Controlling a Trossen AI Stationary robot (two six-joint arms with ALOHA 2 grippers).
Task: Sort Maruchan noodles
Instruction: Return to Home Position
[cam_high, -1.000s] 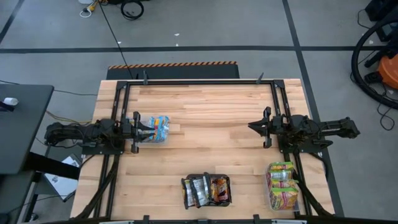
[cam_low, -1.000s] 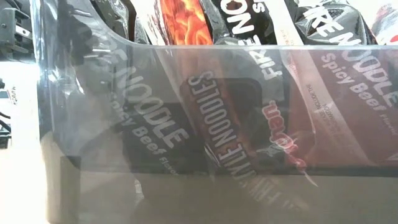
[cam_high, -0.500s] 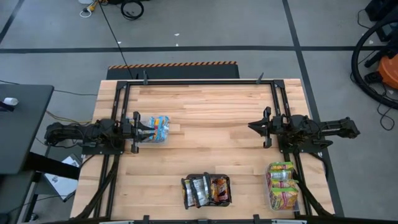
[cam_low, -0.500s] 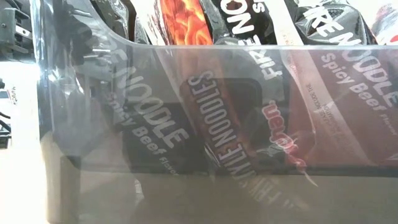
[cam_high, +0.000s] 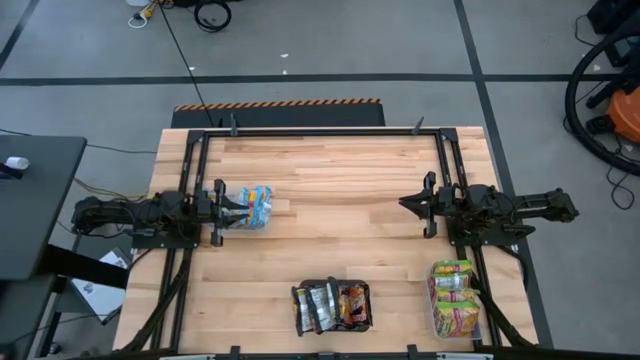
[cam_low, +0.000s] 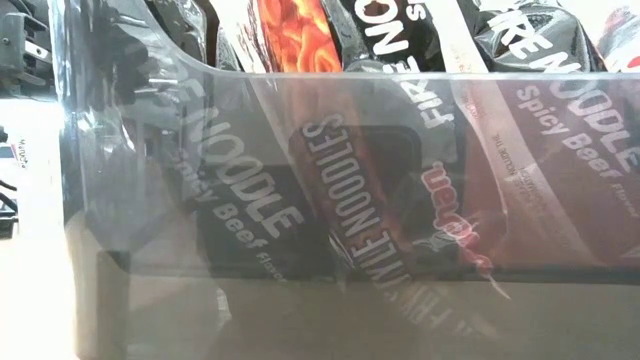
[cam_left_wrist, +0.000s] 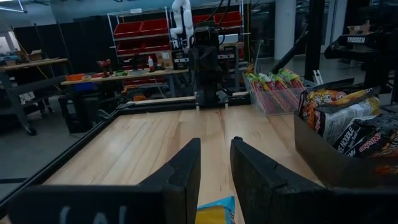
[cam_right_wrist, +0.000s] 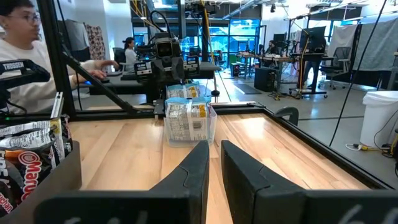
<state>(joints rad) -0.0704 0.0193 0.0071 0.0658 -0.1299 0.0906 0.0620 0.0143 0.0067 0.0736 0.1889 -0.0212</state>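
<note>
Three clear tubs hold the noodle packets. Blue-silver packets (cam_high: 252, 207) stand in the tub at the table's left, dark brown-black and orange-red ones (cam_high: 331, 305) in the tub at the near edge's middle, and yellow-green ones (cam_high: 454, 297) in the tub at the near right. My left gripper (cam_high: 228, 209) reaches level over the left rim of the blue-silver tub, its fingers a little apart (cam_left_wrist: 215, 163). My right gripper (cam_high: 408, 205) hangs shut over bare wood at the table's right (cam_right_wrist: 214, 155). The low view is filled by the dark packets' tub (cam_low: 340, 200). My left gripper has the top of a blue and yellow packet (cam_left_wrist: 216, 211) showing just below the gap between its fingers. Whether a finger touches that packet or the tub, I cannot tell.
A black frame (cam_high: 320, 131) runs along the table's far and side edges. Bare wood (cam_high: 340, 210) lies between the two grippers. A dark side table (cam_high: 30, 200) stands left of the table. People sit at desks in the room beyond (cam_right_wrist: 25, 43).
</note>
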